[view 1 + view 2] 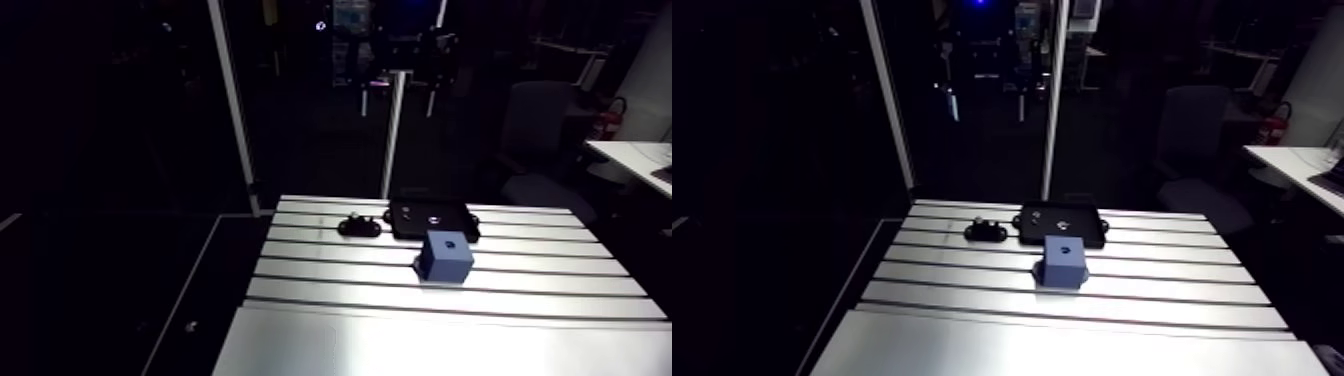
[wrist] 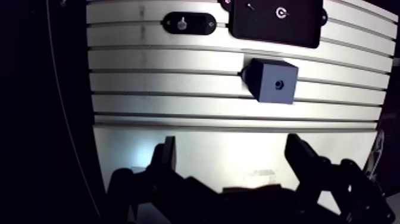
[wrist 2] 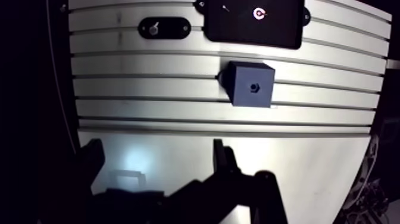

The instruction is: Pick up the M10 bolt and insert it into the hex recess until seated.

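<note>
Apparently bolt (image 2: pixel 181 23) sits well ahead of end effector (image 2: pixel 232 146).

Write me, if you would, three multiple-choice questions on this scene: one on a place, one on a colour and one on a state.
1. Where is the blue block?
A on the table, between the black tray and the hand
B on the tray
C in the hand

2. What colour is the block?
A red
B yellow
C blue

3. How is the hand?
A shut tight
B open and empty
C shut on the block

Answers: A, the wrist view shows it on the slats ahead of the hand, short of the tray; C, its faces are blue; B, the fingers stand apart over bare table.
</note>
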Robot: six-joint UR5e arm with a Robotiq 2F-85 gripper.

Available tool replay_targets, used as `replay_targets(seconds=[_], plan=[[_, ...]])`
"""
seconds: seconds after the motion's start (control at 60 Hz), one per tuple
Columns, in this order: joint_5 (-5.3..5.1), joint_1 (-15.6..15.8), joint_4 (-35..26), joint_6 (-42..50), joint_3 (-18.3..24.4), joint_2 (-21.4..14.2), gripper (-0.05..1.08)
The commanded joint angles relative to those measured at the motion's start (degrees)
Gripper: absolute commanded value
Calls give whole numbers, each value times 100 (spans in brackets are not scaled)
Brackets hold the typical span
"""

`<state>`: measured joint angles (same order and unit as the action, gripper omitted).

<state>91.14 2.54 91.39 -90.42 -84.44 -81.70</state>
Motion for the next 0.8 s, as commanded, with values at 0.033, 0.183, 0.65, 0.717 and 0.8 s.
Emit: replay_targets(seconds=[0.033, 0.183, 0.65, 0.717, 0.8], plan=[[-13, 9, 601, 46, -294, 45, 1], [-55, 51, 1173, 46, -577, 87, 1], [-66, 238, 2449, 234, -1030, 384, 1], [-58, 247, 2532, 311, -1066, 436, 1], [-48, 295, 2564, 393, -1087, 515, 1]])
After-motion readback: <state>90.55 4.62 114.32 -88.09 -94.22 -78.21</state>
